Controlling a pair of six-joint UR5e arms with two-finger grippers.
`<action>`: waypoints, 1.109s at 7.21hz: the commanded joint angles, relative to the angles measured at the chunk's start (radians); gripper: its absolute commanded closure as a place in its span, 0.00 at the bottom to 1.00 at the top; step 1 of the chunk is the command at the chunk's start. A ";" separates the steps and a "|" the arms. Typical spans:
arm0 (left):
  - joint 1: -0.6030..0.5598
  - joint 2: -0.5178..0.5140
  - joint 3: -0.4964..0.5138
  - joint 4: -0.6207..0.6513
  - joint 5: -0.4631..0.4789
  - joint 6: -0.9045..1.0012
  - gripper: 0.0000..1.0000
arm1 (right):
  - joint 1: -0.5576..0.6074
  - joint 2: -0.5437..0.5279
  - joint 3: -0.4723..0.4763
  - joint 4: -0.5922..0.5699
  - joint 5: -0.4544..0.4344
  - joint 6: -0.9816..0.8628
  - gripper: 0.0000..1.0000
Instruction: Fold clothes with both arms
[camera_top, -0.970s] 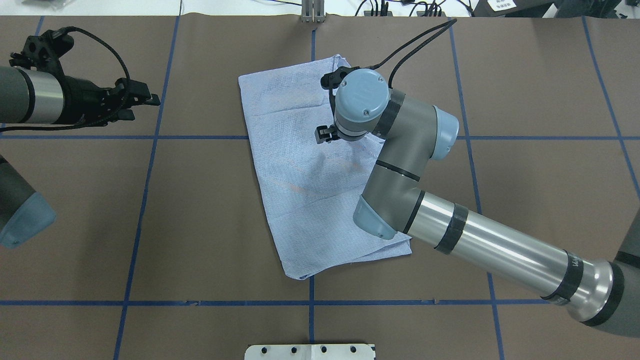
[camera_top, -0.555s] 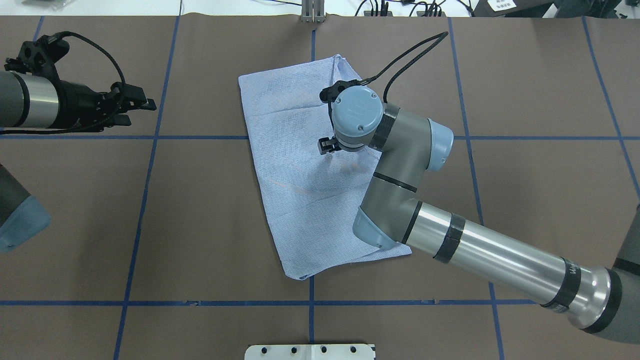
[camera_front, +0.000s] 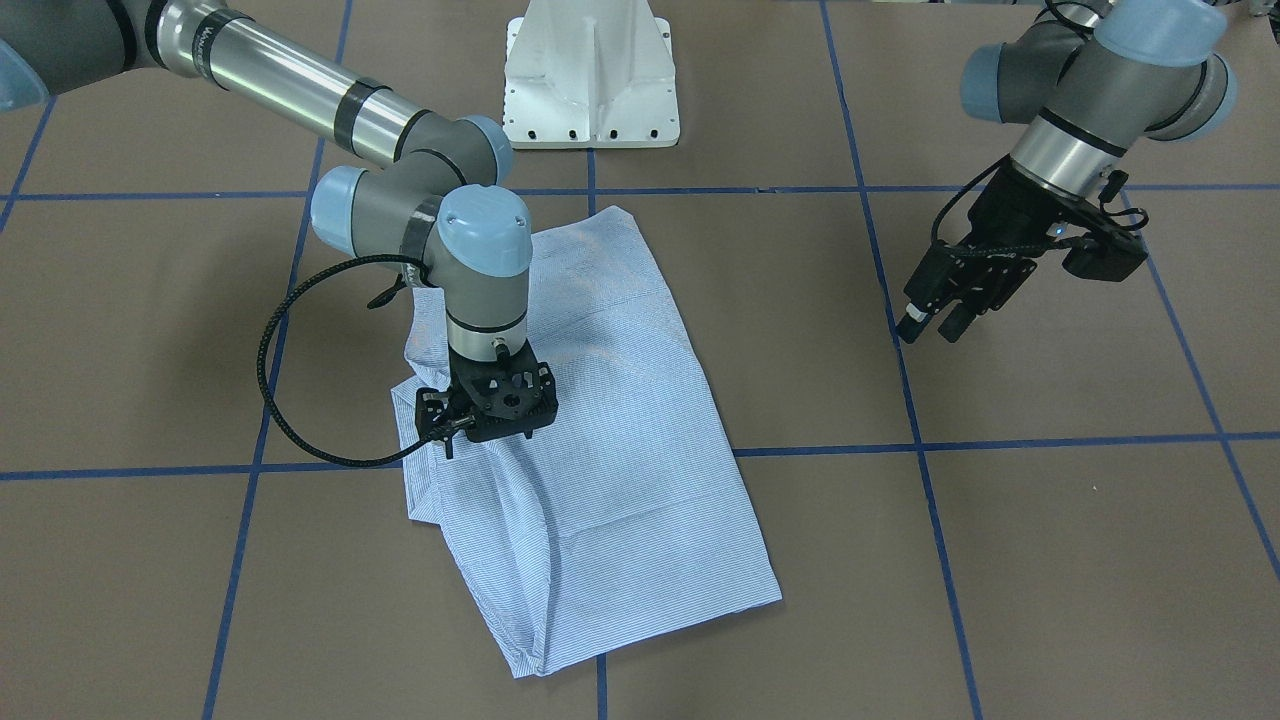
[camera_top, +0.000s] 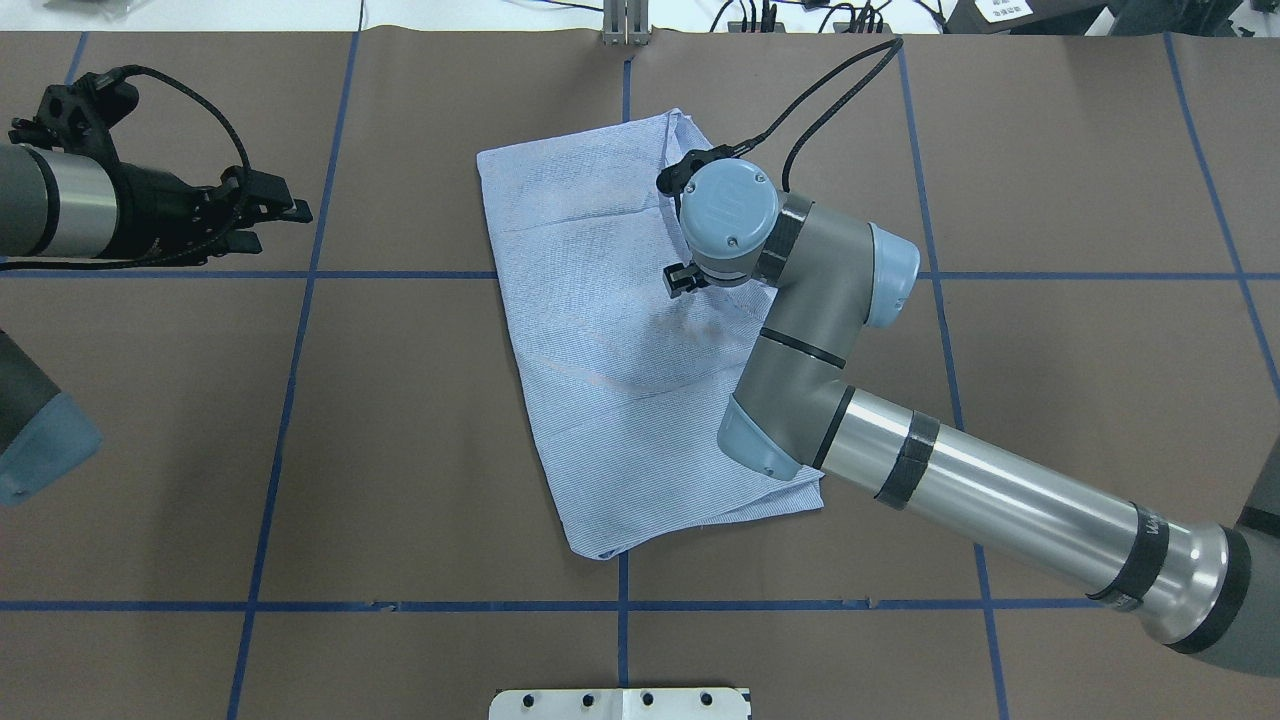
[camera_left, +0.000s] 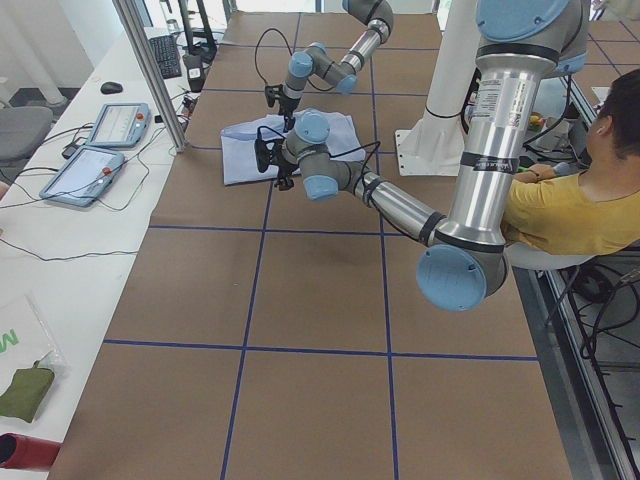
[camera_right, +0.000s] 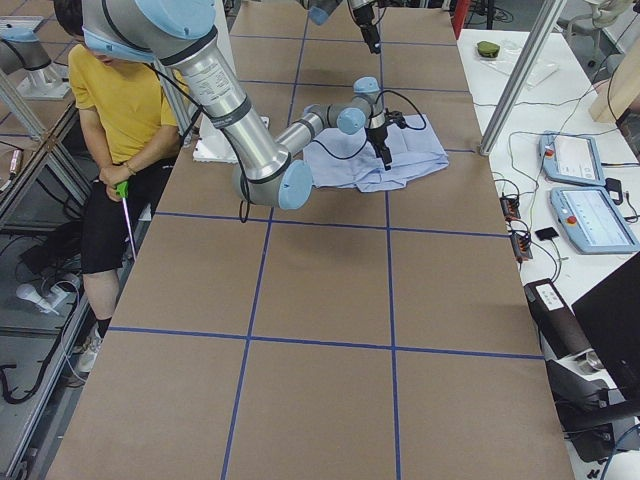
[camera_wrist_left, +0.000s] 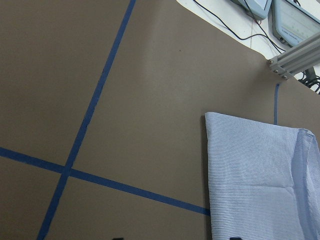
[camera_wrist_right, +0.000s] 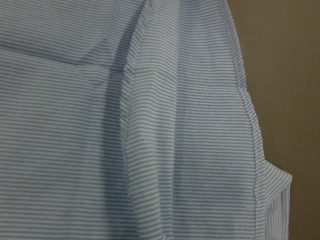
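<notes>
Brown taped bench (camera_top: 1050, 150), folded striped shirt (camera_top: 590, 330) nearer its far edge. Right gripper (camera_front: 488, 420) down on shirt, jaws fully open; left gripper (camera_front: 932, 328) toward left end, jaws spread.

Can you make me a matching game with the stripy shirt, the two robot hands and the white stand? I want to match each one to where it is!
Things:
1. shirt
2. left gripper
3. right gripper
4. white stand

Places:
A. low down, right over the shirt
B. above the bare brown table, off to one side of the shirt
C. at the table's edge on the robot's side
D. lying folded in the middle of the table

Pairs: 1-D, 2-B, 3-A, 4-C
</notes>
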 joint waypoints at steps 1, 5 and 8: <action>-0.001 0.000 -0.002 0.000 -0.002 0.000 0.24 | 0.060 -0.034 -0.001 0.010 0.014 -0.085 0.00; -0.002 0.000 -0.003 0.000 -0.002 0.000 0.24 | 0.172 -0.176 0.113 0.014 0.073 -0.212 0.00; -0.002 0.000 -0.005 0.000 -0.002 0.000 0.24 | 0.125 -0.237 0.311 -0.020 0.073 0.054 0.00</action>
